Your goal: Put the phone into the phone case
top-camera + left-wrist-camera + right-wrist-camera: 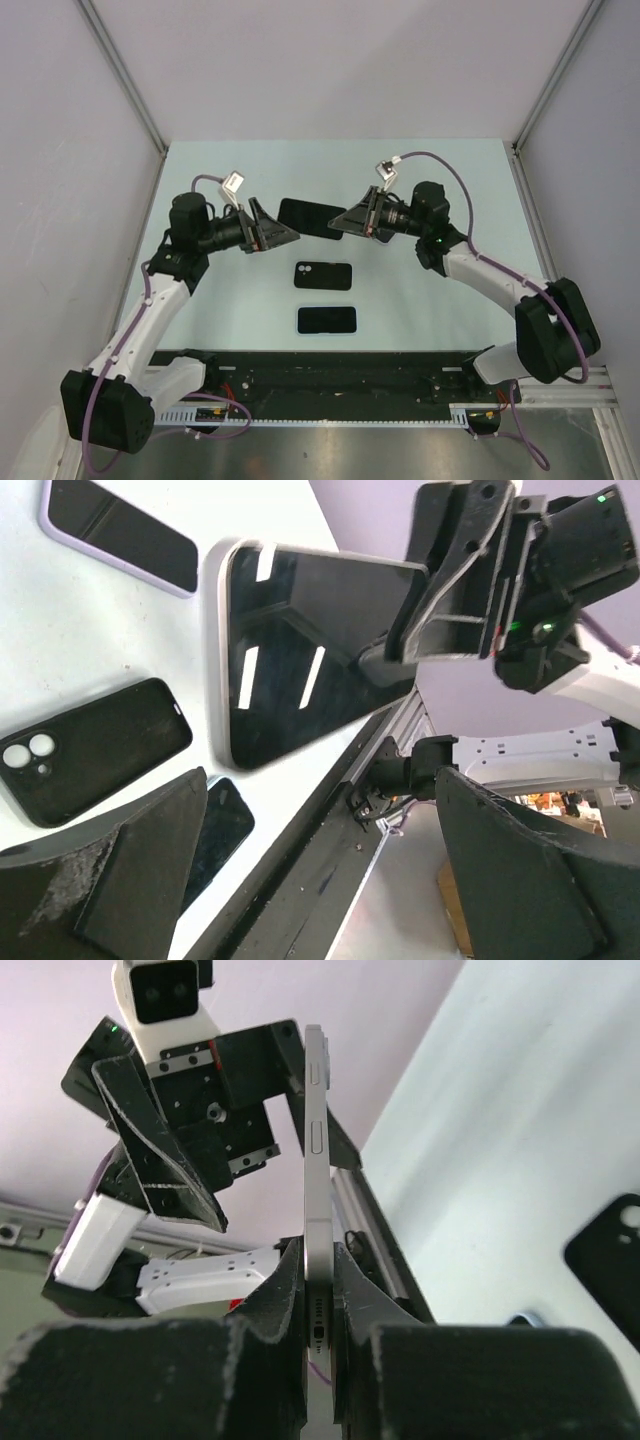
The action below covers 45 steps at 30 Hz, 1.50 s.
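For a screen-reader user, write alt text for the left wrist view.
The right gripper clamps a dark-screened phone by one end, above the table, in front of the open left gripper. On the table lie a black phone case with camera cutouts, a lavender-edged phone and a third phone partly behind a left finger.

Light is being mirrored by the glossy glass face of the phone (pixel 300 670), edged in satin silvery metal. The phone case (pixel 95 750) is being shown matt black, the desk (pixel 70 630) smooth, 1 of the left fingers (pixel 110 880) scuffed black plastic.
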Each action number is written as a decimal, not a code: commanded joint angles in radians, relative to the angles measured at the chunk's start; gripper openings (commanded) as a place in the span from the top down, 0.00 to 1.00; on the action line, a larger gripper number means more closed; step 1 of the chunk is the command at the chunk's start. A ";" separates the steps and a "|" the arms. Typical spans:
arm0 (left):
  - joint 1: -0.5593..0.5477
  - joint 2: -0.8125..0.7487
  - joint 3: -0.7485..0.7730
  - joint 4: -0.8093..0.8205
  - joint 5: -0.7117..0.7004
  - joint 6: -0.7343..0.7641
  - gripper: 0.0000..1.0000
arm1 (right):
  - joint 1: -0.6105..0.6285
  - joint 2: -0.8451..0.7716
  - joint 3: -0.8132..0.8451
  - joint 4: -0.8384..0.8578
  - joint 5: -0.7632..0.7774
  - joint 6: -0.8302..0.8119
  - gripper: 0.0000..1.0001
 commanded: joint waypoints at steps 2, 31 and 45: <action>0.014 -0.027 -0.033 0.030 0.000 0.043 0.00 | -0.066 -0.143 0.036 -0.295 0.045 -0.175 0.98; 0.021 0.212 -0.167 -0.154 -0.349 0.179 0.00 | -0.094 -0.141 -0.207 -0.416 0.000 -0.181 0.92; 0.017 0.332 -0.113 -0.157 -0.364 0.164 0.00 | -0.099 -0.011 -0.205 -0.310 -0.054 -0.130 0.93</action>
